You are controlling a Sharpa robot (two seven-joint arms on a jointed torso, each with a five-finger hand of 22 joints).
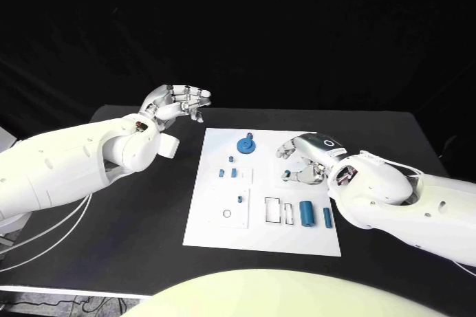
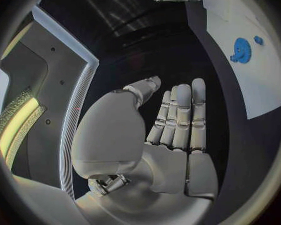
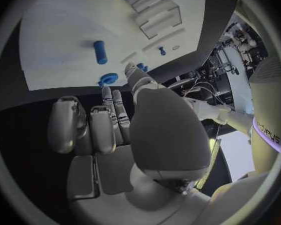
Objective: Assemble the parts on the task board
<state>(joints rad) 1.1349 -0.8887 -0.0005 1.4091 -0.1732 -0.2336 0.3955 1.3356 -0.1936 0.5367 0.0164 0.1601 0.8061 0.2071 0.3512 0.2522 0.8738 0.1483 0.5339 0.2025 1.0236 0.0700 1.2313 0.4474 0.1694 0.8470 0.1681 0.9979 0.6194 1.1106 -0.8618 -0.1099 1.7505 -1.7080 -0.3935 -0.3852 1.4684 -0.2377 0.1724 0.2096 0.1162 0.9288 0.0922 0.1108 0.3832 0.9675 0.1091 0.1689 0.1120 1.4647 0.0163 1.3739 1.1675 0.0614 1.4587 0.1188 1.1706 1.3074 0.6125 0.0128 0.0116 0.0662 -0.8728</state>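
Hands empty: our left hand (image 1: pixel 179 102) hovers open beyond the white board's (image 1: pixel 223 231) far corner; right hand (image 1: pixel 305 160), fingers loosely spread, over it beside the blue gear (image 1: pixel 246 146). Next, probably a reach for a part.

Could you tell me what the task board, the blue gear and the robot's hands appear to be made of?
Task board: probably matte white plastic, flat and without glare. Blue gear: likely moulded plastic, evenly coloured and dull. Left hand: mostly white, probably plastic, with small metal-looking joints. Right hand: silver back cover with soft highlights, metal or metallic-painted plastic; cannot tell which.
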